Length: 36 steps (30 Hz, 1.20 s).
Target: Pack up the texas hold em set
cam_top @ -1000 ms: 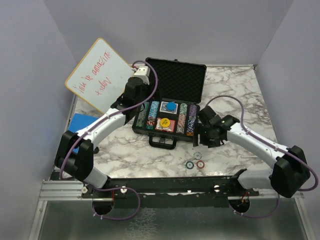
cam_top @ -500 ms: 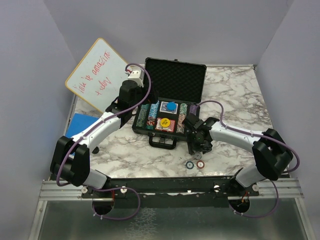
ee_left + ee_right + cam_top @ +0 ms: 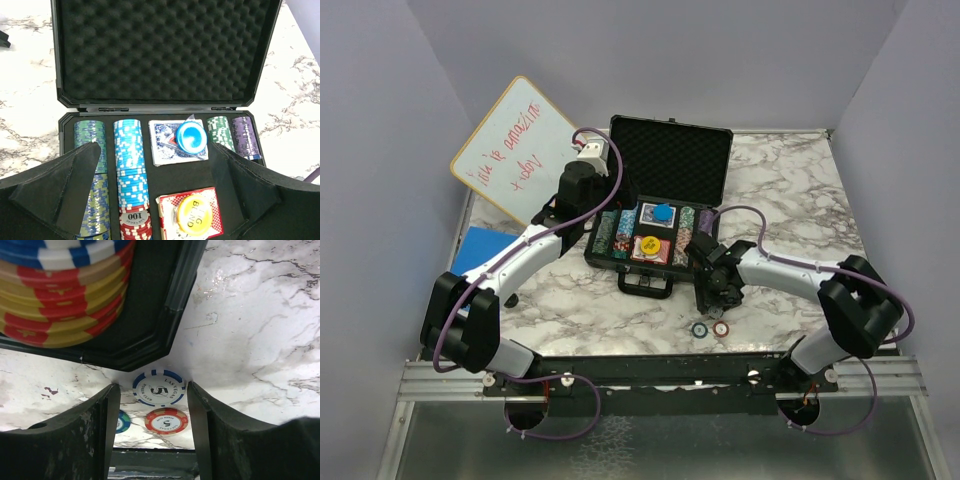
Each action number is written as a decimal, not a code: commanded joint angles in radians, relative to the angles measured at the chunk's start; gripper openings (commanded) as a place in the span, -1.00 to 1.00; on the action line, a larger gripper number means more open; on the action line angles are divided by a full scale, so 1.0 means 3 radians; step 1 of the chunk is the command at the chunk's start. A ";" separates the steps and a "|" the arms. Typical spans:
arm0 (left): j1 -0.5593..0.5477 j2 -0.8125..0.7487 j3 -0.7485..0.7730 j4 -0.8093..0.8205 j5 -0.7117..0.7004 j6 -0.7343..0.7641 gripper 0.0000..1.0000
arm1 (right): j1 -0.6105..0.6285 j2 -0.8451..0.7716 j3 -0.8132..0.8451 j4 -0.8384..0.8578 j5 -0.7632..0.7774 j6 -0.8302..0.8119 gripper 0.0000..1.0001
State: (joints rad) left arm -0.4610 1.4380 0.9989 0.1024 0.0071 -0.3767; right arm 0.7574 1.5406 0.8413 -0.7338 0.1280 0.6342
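Blue and red chips lie flat on the bench just before the black case; thin and smooth, they probably slide, so pinch the rims. The right hand is down at the bench, closing around a white-and-blue one; beyond, the left hand hangs wide open above the case.

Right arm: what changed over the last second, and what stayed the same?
The right gripper moved down by the right end of the case. It is now down at the table, closing around one of the loose chips in front of the case, holding nothing yet. The left gripper drifted slightly left early on and is still open. The case, its contents, the loose chips and the whiteboard did not move.
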 commanded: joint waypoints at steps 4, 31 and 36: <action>-0.0002 -0.0014 -0.0006 0.0033 0.0098 -0.0043 0.98 | -0.0003 0.0040 -0.0343 0.0328 0.0083 0.0094 0.06; -0.0006 -0.0022 -0.0139 0.0156 0.0316 -0.0098 0.98 | -0.0275 -0.0537 0.0086 -0.0141 0.0282 0.0037 -0.12; -0.0007 -0.0035 -0.0223 0.0275 0.0406 -0.0137 0.98 | -0.0377 -0.0710 0.0236 -0.0197 0.0150 -0.0007 -0.12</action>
State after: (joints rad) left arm -0.4610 1.4380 0.9581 0.1299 0.0807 -0.4015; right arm 0.6643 1.3773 0.8616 -0.7574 0.1932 0.6525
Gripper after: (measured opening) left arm 0.988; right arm 0.442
